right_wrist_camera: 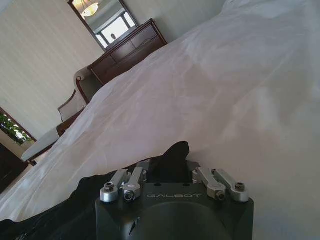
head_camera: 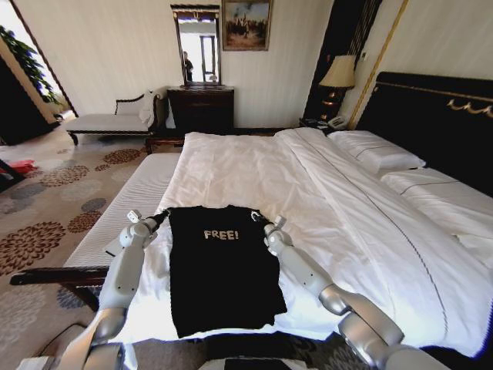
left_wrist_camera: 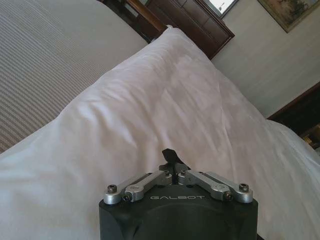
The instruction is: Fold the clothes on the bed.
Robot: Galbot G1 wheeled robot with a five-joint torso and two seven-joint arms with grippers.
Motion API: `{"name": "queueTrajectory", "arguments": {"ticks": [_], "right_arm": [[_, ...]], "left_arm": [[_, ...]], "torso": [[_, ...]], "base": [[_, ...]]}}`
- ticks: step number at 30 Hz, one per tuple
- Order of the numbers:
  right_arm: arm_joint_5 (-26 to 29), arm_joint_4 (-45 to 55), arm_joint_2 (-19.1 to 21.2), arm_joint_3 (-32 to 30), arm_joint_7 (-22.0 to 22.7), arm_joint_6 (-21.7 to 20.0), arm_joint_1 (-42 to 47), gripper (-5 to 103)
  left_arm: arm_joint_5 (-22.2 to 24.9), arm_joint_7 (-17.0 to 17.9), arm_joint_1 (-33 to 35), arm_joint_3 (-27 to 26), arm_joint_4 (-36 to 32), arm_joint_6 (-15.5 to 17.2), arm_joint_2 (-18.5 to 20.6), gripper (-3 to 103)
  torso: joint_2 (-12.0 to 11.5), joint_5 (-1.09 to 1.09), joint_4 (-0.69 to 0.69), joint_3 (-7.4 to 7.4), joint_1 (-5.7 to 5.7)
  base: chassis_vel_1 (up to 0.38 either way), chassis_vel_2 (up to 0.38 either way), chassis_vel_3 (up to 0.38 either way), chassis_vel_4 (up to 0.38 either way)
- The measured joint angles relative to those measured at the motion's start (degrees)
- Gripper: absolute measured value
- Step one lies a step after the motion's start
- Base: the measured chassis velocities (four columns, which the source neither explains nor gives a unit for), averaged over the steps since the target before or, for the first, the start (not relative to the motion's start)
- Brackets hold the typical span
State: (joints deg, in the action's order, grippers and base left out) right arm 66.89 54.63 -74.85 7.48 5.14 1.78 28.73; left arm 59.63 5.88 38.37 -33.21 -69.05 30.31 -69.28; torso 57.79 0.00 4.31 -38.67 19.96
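The clothes are one black T-shirt [head_camera: 223, 270] with a white "FREE!" print, lying flat on the near part of the bed [head_camera: 308, 193], its hem towards me. My left gripper [head_camera: 161, 216] is at the shirt's far left corner and my right gripper [head_camera: 267, 223] at its far right corner. A small tuft of black fabric [left_wrist_camera: 169, 155] sticks out of the shut left gripper [left_wrist_camera: 173, 169] in the left wrist view. More black fabric [right_wrist_camera: 170, 156] is between the fingers of the closing right gripper [right_wrist_camera: 167, 167] in the right wrist view, with the white duvet [right_wrist_camera: 225, 100] beyond.
A striped upholstered bench [head_camera: 127, 204] with a dark frame runs along the bed's left side. Pillows [head_camera: 381, 154] and the dark headboard [head_camera: 439, 116] lie at the right. A chaise [head_camera: 108, 122], dresser [head_camera: 202, 108] and lamp [head_camera: 339, 73] stand by the far wall. Patterned carpet [head_camera: 46, 208] spreads left.
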Motion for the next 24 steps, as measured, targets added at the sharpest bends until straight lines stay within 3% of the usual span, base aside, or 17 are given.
{"name": "queueTrajectory", "arguments": {"ticks": [2,4,7,10,24], "right_arm": [[0.0,-0.2,-0.1,-0.2,-0.1,0.4,0.0,28],[0.0,-0.2,-0.2,-0.2,-0.2,0.5,0.0,28],[-0.3,-0.4,-0.2,-0.1,-0.6,2.5,-0.2,12],[-0.6,-0.6,-0.2,0.1,-1.1,4.2,-0.5,3],[3.4,1.2,-0.4,0.8,-0.7,7.6,-7.7,0]], "left_arm": [[-0.2,0.0,0.0,0.0,0.1,-0.1,-0.1,0],[-0.3,0.0,0.0,0.0,0.1,-0.1,-0.1,0],[-0.3,0.0,-0.2,0.0,0.1,-0.2,-0.1,0],[-0.2,0.0,-0.4,-0.1,0.1,-0.4,0.0,0],[2.7,1.1,-7.1,1.2,2.6,-2.6,2.7,0]], "torso": [[0.0,0.0,0.0,0.0,0.0],[0.0,0.0,0.0,0.0,0.0],[0.0,0.0,0.0,0.0,0.0],[0.0,0.0,0.0,0.0,0.0],[0.0,0.0,-0.01,-0.01,0.0]], "base": [[0.0,0.0,0.0,0.0],[0.0,0.0,0.0,0.0],[0.0,0.0,0.0,0.0],[0.0,0.0,0.0,0.0],[0.0,0.0,0.0,0.0]]}}
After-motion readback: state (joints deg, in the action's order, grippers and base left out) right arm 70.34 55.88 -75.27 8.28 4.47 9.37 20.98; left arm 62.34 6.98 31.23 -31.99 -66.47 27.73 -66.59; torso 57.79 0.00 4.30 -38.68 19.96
